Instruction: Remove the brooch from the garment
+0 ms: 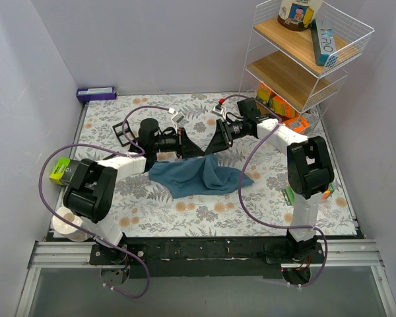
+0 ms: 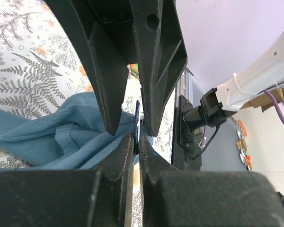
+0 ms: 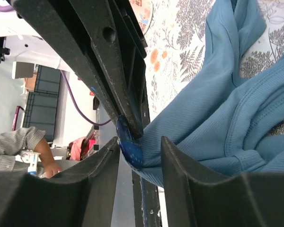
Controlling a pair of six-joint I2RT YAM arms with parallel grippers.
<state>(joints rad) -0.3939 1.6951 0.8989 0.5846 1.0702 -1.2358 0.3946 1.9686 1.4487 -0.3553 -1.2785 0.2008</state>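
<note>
The garment (image 1: pixel 197 176), a teal T-shirt, lies bunched mid-table with one fold pulled up to where both grippers meet. The brooch (image 3: pixel 131 147) shows as a small glossy dark-blue disc at that raised fold; in the left wrist view only its thin dark edge (image 2: pixel 137 124) is visible. My left gripper (image 1: pixel 199 152) (image 2: pixel 138 138) is shut on the brooch, and its fingers (image 3: pixel 125 101) reach down from above in the right wrist view. My right gripper (image 1: pixel 215 146) (image 3: pixel 139 152) stands open, its jaws straddling the brooch and the cloth (image 3: pixel 203 123) without pinching them.
A white wire shelf rack (image 1: pixel 303 56) with boxes stands at the back right, with colourful packs (image 1: pixel 277 102) under it. A purple box (image 1: pixel 96 93) lies at the back left, a green box (image 1: pixel 59 170) and a white roll (image 1: pixel 69 223) at the left edge.
</note>
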